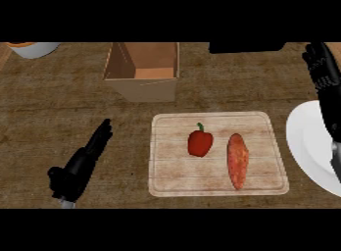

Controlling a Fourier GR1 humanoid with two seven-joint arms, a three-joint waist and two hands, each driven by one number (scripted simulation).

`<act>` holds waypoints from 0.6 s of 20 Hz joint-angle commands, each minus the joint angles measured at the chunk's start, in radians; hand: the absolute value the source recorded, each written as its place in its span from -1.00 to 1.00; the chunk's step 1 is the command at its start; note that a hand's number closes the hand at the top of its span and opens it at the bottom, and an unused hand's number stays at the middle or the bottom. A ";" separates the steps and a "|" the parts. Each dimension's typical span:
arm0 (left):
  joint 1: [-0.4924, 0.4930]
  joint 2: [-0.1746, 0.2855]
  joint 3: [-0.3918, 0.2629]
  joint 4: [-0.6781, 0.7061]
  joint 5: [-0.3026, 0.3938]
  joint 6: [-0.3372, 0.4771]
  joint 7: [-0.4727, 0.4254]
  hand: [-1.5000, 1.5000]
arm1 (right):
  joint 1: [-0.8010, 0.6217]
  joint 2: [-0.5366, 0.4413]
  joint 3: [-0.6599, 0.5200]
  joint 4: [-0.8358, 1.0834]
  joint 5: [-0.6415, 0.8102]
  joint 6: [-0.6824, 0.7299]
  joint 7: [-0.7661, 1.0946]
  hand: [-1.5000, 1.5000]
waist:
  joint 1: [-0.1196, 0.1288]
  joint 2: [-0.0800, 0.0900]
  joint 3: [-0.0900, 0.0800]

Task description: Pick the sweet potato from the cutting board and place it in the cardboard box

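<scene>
The robot's left hand (76, 171) lies low over the desk's near-left part, well to the left of the board. Its black fingers are stretched straight and close together, pointing far and slightly right, and they hold nothing. The right hand (331, 93) rests at the right edge, fingers up and uncurled, also holding nothing. Its black palm and grey forearm overlap a round white plate (307, 142) just right of the board. The long, slim, orange-red sweet potato (237, 161) has a mottled skin and tapered ends. It lies on the right half of the pale wooden cutting board with rounded corners and a shallow groove round its rim (175, 182), its length running near to far. Just left of it, and apart from it, sits a glossy red bell pepper with a green stem (200, 143). The board lies flat on the dark brown desk with a worn, streaky grain (50, 108). Beyond the board's far-left corner stands the tan cardboard box (148, 89), open at the top, its plain smooth walls showing a lighter floor inside. Bare desk separates the board and the box. In the far-left corner is a white bowl with something orange inside (35, 49), and at the far edge, right of the box, is a flat black object (246, 47) too dark to make out.
</scene>
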 commanded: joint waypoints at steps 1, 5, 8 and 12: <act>0.002 0.050 0.031 -0.028 -0.047 0.042 0.055 0.00 | 0.081 0.039 -0.012 -0.008 -0.063 0.040 -0.034 -1.00 | 0.025 -0.010 -0.033; -0.040 0.214 0.225 0.078 -0.129 0.162 0.045 0.00 | 0.162 0.126 0.041 0.033 -0.265 0.207 -0.054 -1.00 | 0.044 0.000 -0.026; -0.024 0.224 0.207 0.086 -0.147 0.166 0.063 0.00 | 0.097 -0.219 0.183 0.000 0.191 0.280 -0.136 -1.00 | 0.073 -0.014 -0.044; -0.060 0.264 0.256 0.118 -0.161 0.188 0.119 0.00 | 0.340 -0.018 0.132 0.166 -0.066 0.319 -0.432 -1.00 | 0.018 -0.002 -0.028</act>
